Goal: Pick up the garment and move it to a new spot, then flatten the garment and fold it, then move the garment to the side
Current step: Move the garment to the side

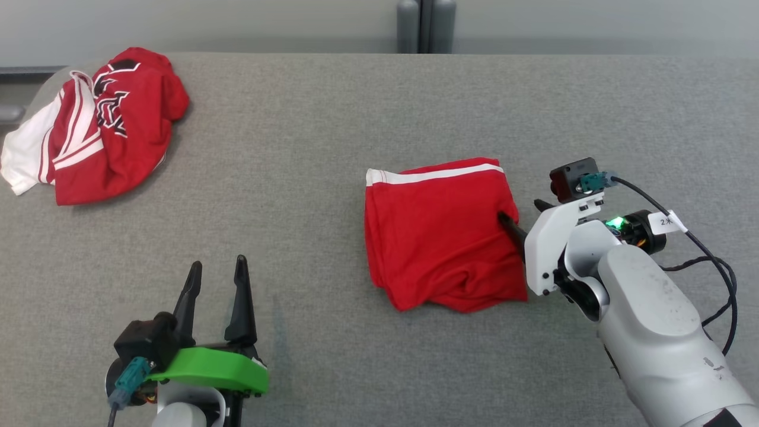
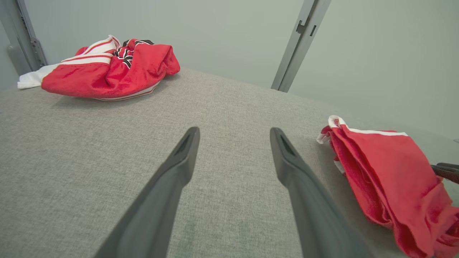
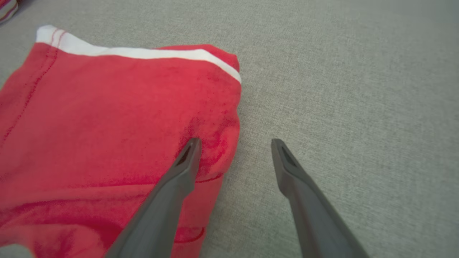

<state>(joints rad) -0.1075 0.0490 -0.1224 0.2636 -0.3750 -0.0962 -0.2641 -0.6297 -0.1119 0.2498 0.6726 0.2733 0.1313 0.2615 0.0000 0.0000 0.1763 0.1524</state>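
The garment (image 1: 439, 231) is red with a white stripe along its far edge and lies folded into a rough square right of the table's middle; it is also seen in the left wrist view (image 2: 387, 168) and the right wrist view (image 3: 107, 125). My right gripper (image 1: 522, 210) stands open at the garment's right edge. In the right wrist view, this gripper (image 3: 235, 141) has one finger over the red cloth and the other over bare table, gripping nothing. My left gripper (image 1: 218, 261) is open and empty near the front left, well apart from the garment, its fingers (image 2: 235, 130) above bare table.
A second red, white and black garment (image 1: 107, 124) lies crumpled at the far left corner of the grey fabric table (image 1: 356, 118), also in the left wrist view (image 2: 107, 68). A grey post (image 1: 424, 24) stands behind the table's far edge. A black cable loops off the right wrist (image 1: 711, 267).
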